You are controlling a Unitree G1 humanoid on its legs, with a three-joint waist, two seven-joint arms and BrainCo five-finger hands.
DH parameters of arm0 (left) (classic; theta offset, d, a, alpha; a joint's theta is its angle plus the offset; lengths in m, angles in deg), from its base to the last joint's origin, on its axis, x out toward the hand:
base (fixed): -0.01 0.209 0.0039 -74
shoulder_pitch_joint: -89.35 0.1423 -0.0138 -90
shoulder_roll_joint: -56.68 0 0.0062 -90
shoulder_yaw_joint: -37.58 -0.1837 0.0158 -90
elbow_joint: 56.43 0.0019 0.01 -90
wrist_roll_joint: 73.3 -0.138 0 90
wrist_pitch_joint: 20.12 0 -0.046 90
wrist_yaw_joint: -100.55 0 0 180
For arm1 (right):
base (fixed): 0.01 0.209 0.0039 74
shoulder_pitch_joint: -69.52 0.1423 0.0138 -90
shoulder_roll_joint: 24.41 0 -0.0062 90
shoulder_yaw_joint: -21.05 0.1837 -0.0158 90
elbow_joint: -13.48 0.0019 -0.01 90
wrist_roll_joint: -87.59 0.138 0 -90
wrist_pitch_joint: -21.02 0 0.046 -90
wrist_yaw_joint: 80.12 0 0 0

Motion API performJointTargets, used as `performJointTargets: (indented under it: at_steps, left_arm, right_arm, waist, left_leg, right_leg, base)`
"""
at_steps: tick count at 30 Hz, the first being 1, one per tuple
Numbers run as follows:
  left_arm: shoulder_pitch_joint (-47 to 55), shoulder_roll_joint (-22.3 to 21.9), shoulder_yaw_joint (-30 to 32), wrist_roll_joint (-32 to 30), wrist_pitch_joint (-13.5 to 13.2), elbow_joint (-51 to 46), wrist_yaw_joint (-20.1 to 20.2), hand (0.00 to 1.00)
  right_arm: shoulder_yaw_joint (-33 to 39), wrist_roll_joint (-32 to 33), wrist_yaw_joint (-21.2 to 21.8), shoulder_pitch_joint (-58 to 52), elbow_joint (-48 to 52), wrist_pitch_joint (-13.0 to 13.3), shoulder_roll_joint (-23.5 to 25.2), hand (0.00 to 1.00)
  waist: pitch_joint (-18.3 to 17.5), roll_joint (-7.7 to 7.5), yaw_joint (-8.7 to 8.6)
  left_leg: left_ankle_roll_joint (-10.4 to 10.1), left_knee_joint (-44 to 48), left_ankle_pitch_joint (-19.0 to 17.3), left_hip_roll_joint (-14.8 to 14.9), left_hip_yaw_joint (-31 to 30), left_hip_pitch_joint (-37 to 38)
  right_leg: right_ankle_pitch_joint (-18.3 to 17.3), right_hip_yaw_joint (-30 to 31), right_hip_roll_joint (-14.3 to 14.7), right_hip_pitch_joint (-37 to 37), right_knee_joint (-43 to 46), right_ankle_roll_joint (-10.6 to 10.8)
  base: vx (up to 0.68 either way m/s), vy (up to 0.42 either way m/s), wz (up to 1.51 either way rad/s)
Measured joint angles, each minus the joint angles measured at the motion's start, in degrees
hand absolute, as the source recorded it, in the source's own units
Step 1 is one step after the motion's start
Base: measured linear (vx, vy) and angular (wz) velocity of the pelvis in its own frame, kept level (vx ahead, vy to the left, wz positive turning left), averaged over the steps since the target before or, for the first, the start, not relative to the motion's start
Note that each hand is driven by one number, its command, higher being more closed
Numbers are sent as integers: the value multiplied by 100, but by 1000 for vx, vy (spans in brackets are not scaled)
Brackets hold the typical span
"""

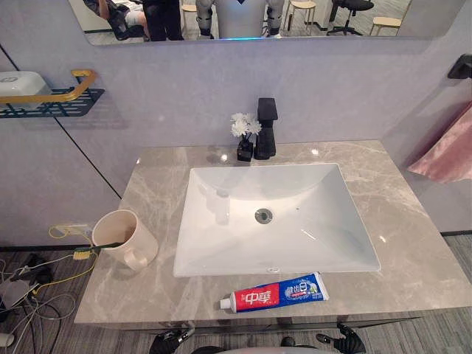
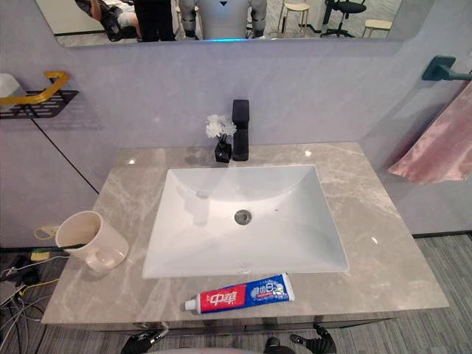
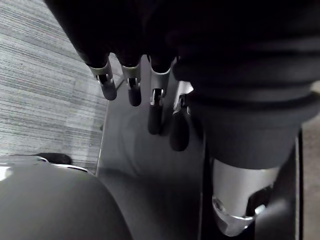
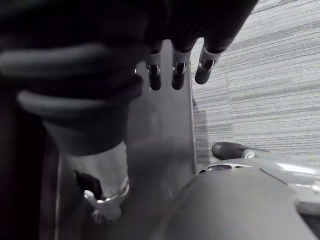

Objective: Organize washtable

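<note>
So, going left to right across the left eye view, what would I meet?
You'd pass the shelf → cup → sink → towel.

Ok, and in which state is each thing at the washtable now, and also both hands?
Mug: seems upright, holds the toothbrush.
Toothbrush: in the mug, bristle head sticking out over the rim.
Toothpaste tube: lying flat, cap on.
Faucet: no water running.
Sink: empty.
Flower vase: upright.
Towel: hanging.
Left hand: open, holds nothing.
Right hand: open, holds nothing.
</note>
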Motion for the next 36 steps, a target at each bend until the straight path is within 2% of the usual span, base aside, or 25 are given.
performJointTargets:
  at_steps: [4,5,14,23,28,36]
  left_arm:
    - [-63,-20,1,0,-31,2,-3,0]
    - [-177,84,105,-1,-94,311,-111,0]
    - [-178,73,100,-24,-94,312,-114,0]
    - [-288,108,-8,-266,-92,554,-142,0]
    - [-287,140,-14,-285,-90,594,-136,0]
    - [-291,138,-14,-283,-102,597,-154,0]
  right_arm:
    - [-7,-61,0,125,-113,0,-6,0]
    - [-47,-221,-5,345,-488,-1,-59,0]
    - [-40,-184,-6,344,-488,23,-58,0]
    - [304,581,-109,323,-498,52,114,0]
    - [422,626,-188,276,-659,50,151,0]
    - [416,623,-242,265,-701,48,162,0]
  waist:
    - [-9,-12,1]
    - [-103,-221,2]
    - [-95,-205,-5]
    - [-90,-161,-2]
    - [-86,-178,-2]
    - [-87,-181,13]
  left_leg:
    - [-24,-111,87,11,-64,3]
    - [-31,-236,137,7,-79,75]
    - [-32,-296,137,9,-48,79]
    - [-25,-591,212,4,-87,-9]
    - [-7,-613,263,-2,-259,-19]
    - [-12,-536,281,-10,-372,-19]
  right_leg:
    - [10,-52,7,-13,-23,-13]
    - [27,-48,8,-12,-45,21]
    - [25,-31,3,-41,-56,23]
    - [-51,-110,-11,-213,-38,55]
    - [-41,-404,-1,-127,-34,65]
    - [-39,-534,-12,-34,-33,68]
  base:
    - [-76,-32,7]
    - [0,0,0]
    - [0,0,0]
    - [35,4,3]
    - [89,5,23]
    - [-45,-6,8]
